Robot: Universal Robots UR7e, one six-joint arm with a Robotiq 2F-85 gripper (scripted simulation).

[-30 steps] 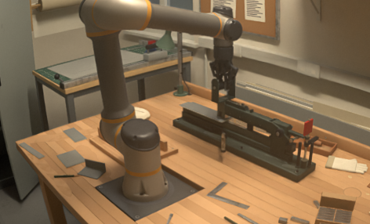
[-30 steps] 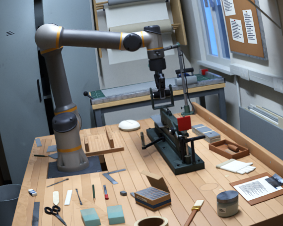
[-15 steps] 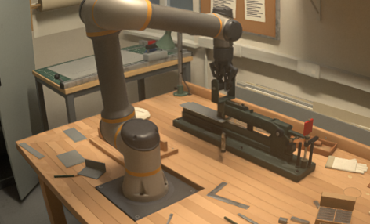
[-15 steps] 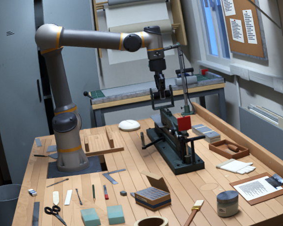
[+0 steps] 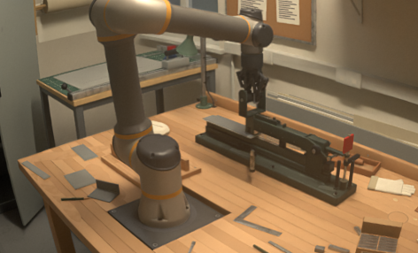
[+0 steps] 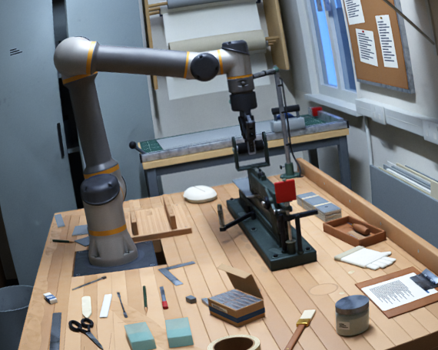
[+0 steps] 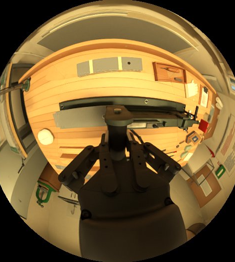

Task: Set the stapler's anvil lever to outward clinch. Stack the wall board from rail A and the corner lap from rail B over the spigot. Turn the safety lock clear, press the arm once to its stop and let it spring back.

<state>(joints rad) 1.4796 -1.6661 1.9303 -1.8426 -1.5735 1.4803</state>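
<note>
The spigot is hidden under the grey board that lies on the far end of the stapler. The stapler's long arm ends in a U-shaped handle. The handle's crossbar is between my gripper's open fingers above the stapler's far end. A red tab stands up at the stapler's near end. A dark lever sticks out from the stapler's left side. Loose grey boards and a folded corner piece lie by the robot's base.
A wooden jig with rails lies beside the robot's base. A stack of grey boards, a tray and a glove lie right of the stapler. Small tools, a staple box and a jar crowd the near edge.
</note>
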